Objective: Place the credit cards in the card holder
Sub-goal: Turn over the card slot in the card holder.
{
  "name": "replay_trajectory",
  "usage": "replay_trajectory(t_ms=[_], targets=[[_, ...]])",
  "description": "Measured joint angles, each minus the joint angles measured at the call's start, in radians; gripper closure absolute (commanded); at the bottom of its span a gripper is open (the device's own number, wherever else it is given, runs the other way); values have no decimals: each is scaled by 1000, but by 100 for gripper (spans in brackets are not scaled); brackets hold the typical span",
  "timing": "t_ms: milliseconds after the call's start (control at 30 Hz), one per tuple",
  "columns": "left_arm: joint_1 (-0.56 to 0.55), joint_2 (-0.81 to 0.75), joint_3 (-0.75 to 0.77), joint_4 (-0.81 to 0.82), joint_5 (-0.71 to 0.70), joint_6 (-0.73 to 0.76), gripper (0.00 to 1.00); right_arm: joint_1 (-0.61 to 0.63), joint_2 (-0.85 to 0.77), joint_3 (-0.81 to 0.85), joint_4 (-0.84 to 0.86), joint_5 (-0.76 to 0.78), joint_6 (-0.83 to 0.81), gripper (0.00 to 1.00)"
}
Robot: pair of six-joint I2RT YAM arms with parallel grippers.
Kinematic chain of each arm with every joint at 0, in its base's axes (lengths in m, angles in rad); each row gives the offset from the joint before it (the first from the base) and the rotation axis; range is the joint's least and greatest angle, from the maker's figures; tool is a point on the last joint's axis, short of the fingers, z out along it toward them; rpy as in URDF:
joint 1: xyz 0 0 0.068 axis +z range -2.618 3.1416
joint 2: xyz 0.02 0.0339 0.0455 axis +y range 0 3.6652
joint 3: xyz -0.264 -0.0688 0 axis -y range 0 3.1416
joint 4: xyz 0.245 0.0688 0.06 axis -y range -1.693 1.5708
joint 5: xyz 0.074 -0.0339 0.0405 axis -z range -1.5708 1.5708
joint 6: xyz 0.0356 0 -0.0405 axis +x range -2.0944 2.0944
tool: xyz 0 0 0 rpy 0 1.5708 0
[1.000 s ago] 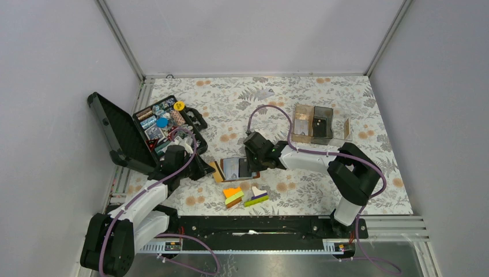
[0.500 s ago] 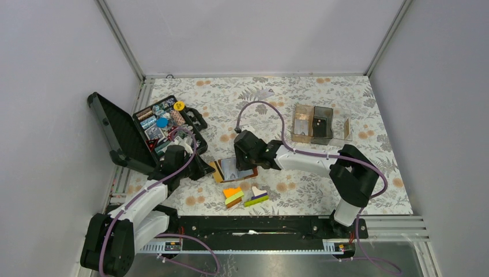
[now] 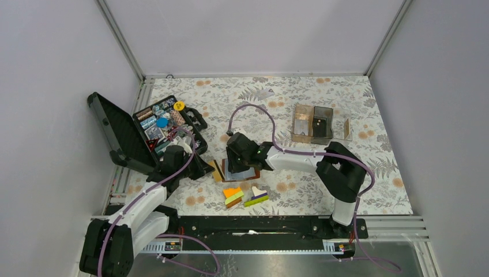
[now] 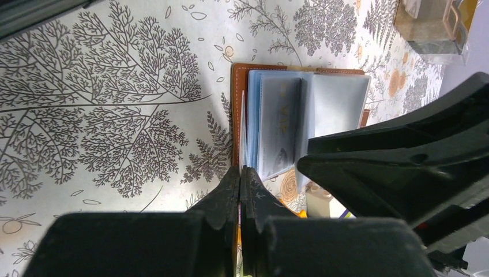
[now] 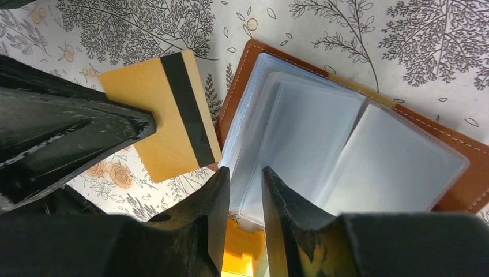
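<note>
Moved further left now, the right pincer (image 5: 243, 176), a little open over the card holder (image 5: 245, 63), could knock the tan card (image 5: 138, 92) out of the clenched left pincer (image 4: 240, 172).

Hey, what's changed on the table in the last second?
The right gripper slid left across the open card holder and now hangs over its clear sleeves, jaws slightly apart. The left gripper stayed shut on the tan card beside it; the card holder did not shift.
</note>
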Motion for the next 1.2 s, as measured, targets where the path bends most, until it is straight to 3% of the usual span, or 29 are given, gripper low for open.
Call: replay_trajectory(t_ms=[367,667,900,1200], targets=[[-1,-147,5,-88,-97,8,100,1,24,0,25,-10,8,55],[-5,-124,10,-82,-58,19,100,1,-3,-24,29,15,3,47],[-23,-183,10,-39,-7,18,100,-4,-111,-100,34,21,-22,35],[-61,-250,-8,193,159,-44,100,-181,-435,-370,283,-294,-13,30]])
